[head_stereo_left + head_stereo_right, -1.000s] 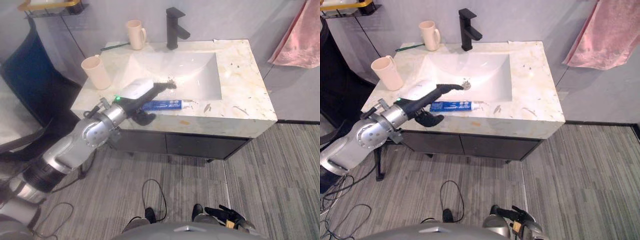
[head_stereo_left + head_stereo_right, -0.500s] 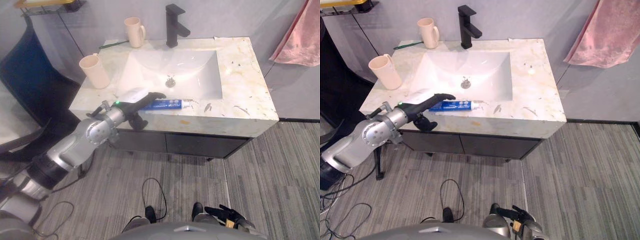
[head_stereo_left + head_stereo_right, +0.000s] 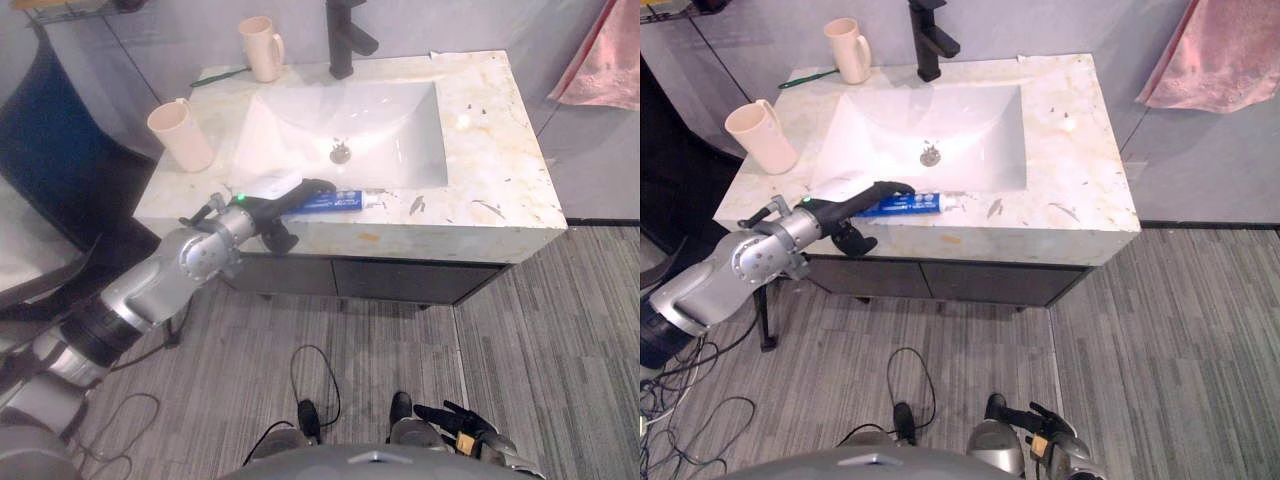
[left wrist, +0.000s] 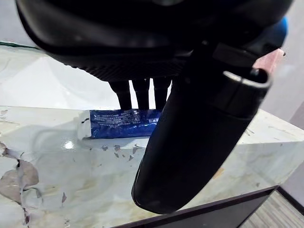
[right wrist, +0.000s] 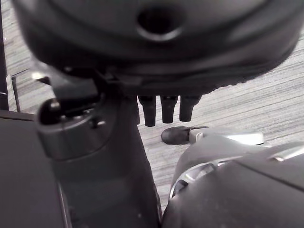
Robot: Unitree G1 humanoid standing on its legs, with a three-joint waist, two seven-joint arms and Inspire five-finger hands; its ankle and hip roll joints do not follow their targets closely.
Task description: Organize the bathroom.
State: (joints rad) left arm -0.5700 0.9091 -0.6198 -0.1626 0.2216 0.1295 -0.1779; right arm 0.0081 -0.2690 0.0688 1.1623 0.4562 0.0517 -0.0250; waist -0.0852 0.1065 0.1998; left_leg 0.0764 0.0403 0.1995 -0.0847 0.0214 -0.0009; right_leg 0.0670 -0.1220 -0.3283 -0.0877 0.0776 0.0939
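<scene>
Notably, the toothpaste tube (image 3: 330,201) lies on the near rim of the marble countertop (image 3: 480,150), its long axis running left to right. Straight, unclenched fingers of the left hand (image 3: 285,203) reach over its left end; the right hand (image 5: 161,111) hangs relaxed, well apart.

Toothpaste tube (image 3: 333,200): blue and white, flat on desk front edge, just before the basin.
Mugs: two beige, upright; one (image 3: 181,136) left of basin, one (image 3: 260,48) at back.
</scene>
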